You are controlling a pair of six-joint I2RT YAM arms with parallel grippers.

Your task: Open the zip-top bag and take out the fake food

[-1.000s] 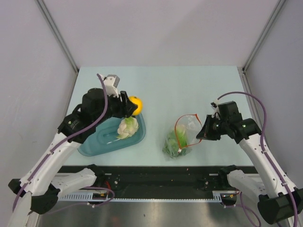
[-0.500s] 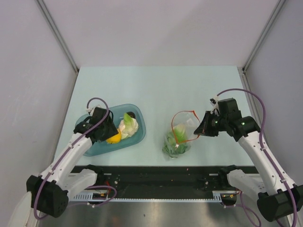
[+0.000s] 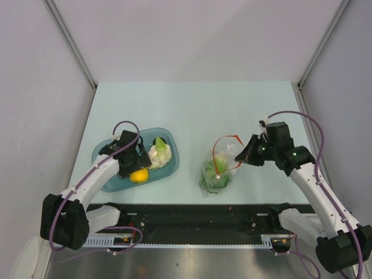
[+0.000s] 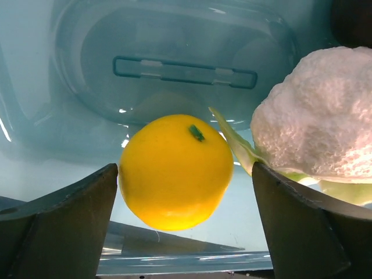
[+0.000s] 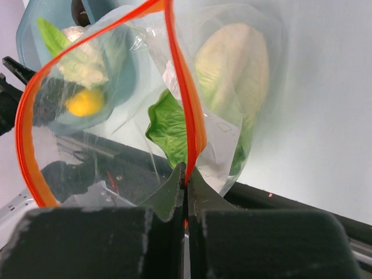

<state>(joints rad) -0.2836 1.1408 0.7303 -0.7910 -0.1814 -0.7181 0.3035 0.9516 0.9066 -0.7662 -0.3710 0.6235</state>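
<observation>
The right gripper (image 5: pixel 186 174) pinches the zip-top bag (image 5: pixel 104 145) rim; left gripper (image 4: pixel 185 192) (spread) straddles fruit (image 4: pixel 174 168).

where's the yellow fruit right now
In the top view, the yellow fruit sits in the teal tray on the table's left side, beside the white cauliflower, between the open left gripper's fingers.

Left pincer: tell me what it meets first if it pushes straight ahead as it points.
The left pincer would likely meet the yellow fruit first, right between its open fingers, in the tray.
</observation>
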